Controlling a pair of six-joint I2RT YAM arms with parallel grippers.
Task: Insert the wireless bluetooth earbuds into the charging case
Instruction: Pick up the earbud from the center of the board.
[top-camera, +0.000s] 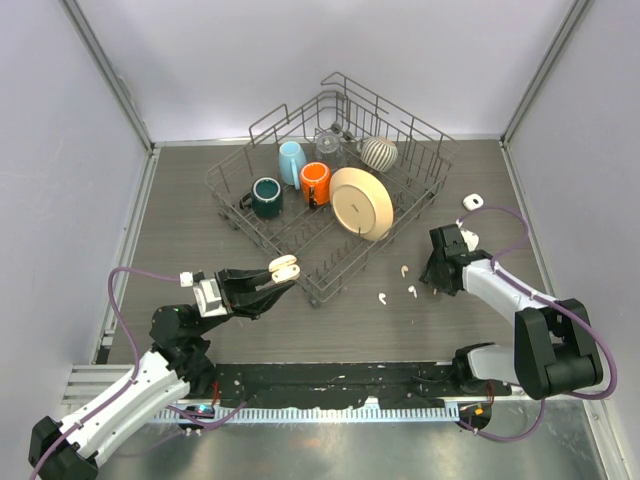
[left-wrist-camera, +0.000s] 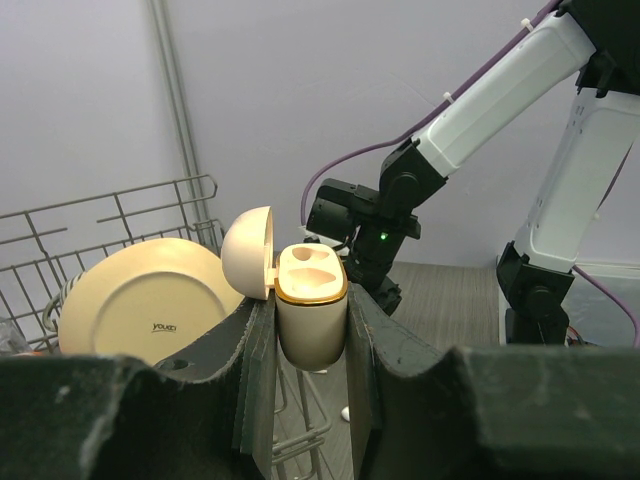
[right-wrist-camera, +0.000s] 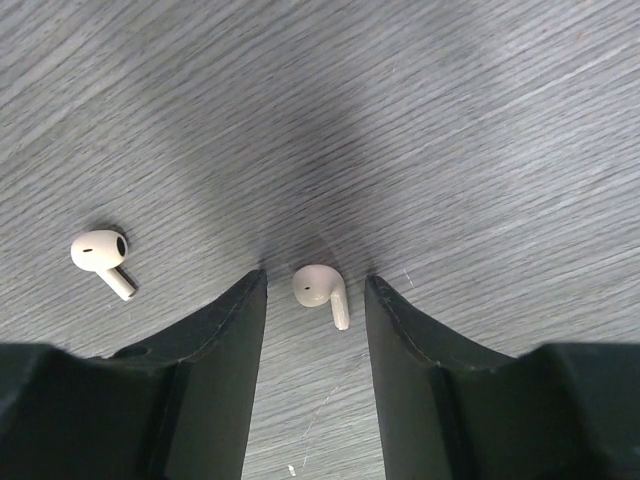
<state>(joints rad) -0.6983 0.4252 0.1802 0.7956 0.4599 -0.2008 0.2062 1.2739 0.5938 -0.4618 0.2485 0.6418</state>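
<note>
Right tool (right-wrist-camera: 316, 284) straddles one earbud (right-wrist-camera: 321, 291); raised left tool (top-camera: 272, 284) grips charging case (left-wrist-camera: 312, 335).

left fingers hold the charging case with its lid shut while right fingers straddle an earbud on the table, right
No, the charging case has its lid open (left wrist view); left fingers hold it, right fingers straddle an earbud on the table.

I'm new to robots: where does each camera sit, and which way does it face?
Top external: above and behind, looking down at the table; both arms show.
Left wrist: on the left arm, facing the right arm; the left pincer grips the open charging case.
Right wrist: looks straight down; the open right pincer straddles an earbud.
Shared: top and left-wrist views both show the case.
</note>
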